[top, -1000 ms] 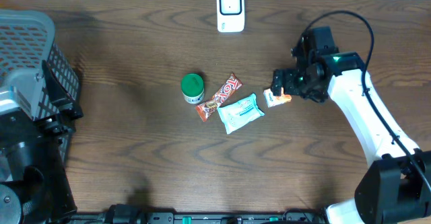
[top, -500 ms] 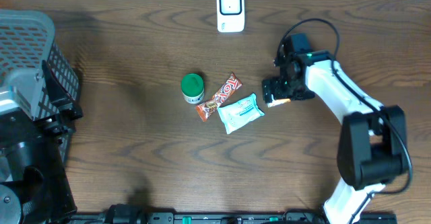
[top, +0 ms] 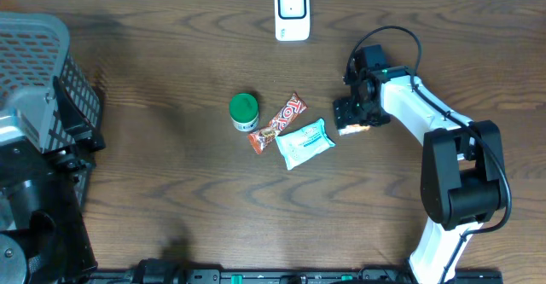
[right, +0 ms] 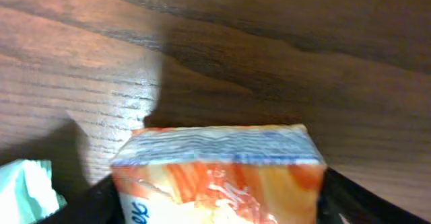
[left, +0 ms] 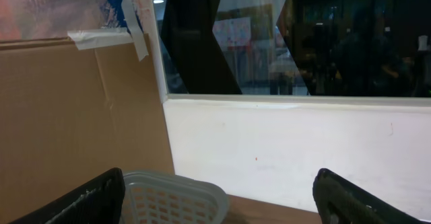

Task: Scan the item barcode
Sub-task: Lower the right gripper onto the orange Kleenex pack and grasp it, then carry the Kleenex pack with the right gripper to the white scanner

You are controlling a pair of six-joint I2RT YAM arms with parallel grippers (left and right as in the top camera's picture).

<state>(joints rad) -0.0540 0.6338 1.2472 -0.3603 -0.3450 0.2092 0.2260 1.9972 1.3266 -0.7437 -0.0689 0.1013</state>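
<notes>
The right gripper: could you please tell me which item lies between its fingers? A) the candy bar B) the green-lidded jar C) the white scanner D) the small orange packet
D: the right wrist view shows the orange packet lying between the fingers of the right gripper, and the overhead view places that gripper right over it.

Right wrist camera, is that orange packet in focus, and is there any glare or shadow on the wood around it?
Right wrist view: the orange packet is soft and blurred, very close to the lens; a bright sheen lies on the wooden table at left, and a dark shadow band sits just behind the packet. Overhead view: sharp and evenly lit, no strong glare.
</notes>
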